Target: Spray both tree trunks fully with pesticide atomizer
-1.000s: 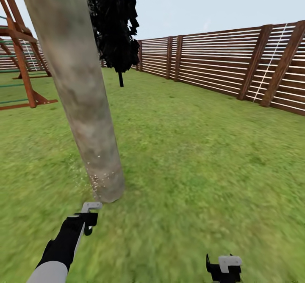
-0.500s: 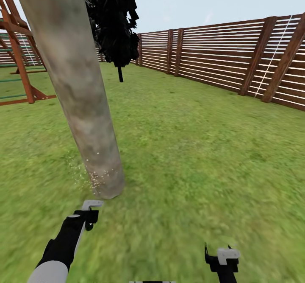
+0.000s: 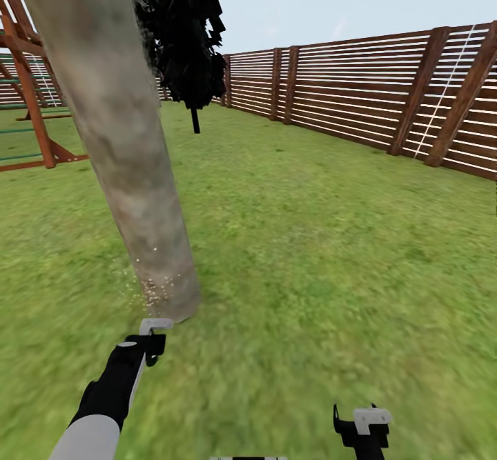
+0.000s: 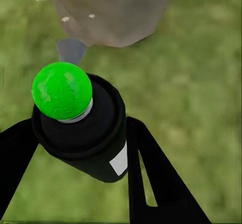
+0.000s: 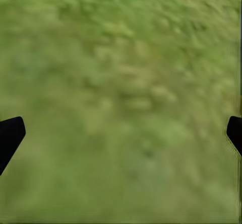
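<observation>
At 9 o'clock in the head view: red-brown play frame (image 3: 31, 101) on the grass lawn (image 3: 310, 253), well apart from the work.

Item 1, 10 to 11 o'clock: tree trunk (image 3: 114, 129), mottled grey-beige, leaning in the view. Pesticide (image 3: 155, 284) shows as white specks near its base; the upper trunk looks bare.

Item 2, 7 o'clock: left gripper (image 3: 153, 336), fingers pinching the pesticide atomizer (image 4: 80, 128), a black bottle with a green cap, nozzle toward the trunk foot, near it.

Item 3, 12 o'clock: dark foliage (image 3: 183, 32) of a 2nd tree, farther off.

Item 4, 1 to 3 o'clock: wooden fence (image 3: 386, 101).

Item 5, 5 o'clock: right gripper (image 3: 364, 425), fingers spread over bare grass, carrying nothing.

Risk, judged: spray aimed this low may keep wetting the base only, leaving the higher trunk uncovered; some specks land on the grass beside the trunk, so drift off target is likely.
</observation>
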